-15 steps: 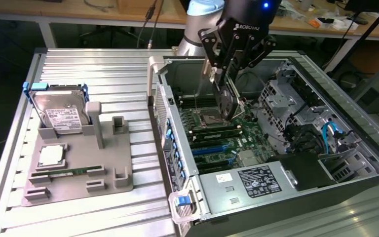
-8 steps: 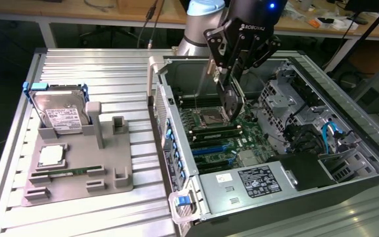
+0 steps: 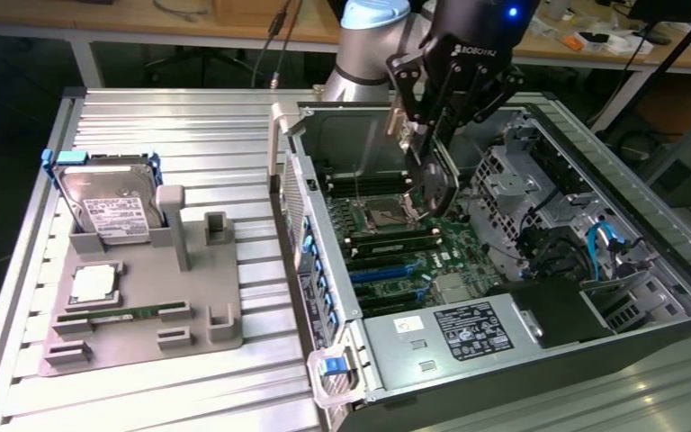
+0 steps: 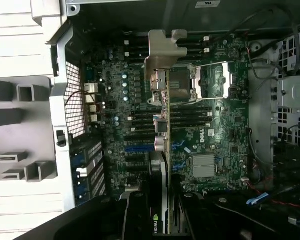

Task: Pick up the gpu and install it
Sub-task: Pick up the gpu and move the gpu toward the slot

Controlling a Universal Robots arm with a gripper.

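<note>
Because the job concerns only the gpu, the hard drive sits untouched in its grey holder on the table, well off to the exterior view's left of the open case. Moving rightward, inside the case and above its motherboard, we find the card hanging clear of the board, clamped in the pincer, whose jaws press on its two flat faces. We judge that grip is chosen so the thin card stands on edge, leaving its connector edge free, and it is held high so nothing on the board is brushed. From the wrist view its long axis runs straight away from the pincer to the silvery bracket, which leads and shows in front of the case's processor socket. That line crosses the run of the blue slots rather than following it, so we take the card as not yet lined up with them. How far the axis tilts from level we cannot tell.
</note>
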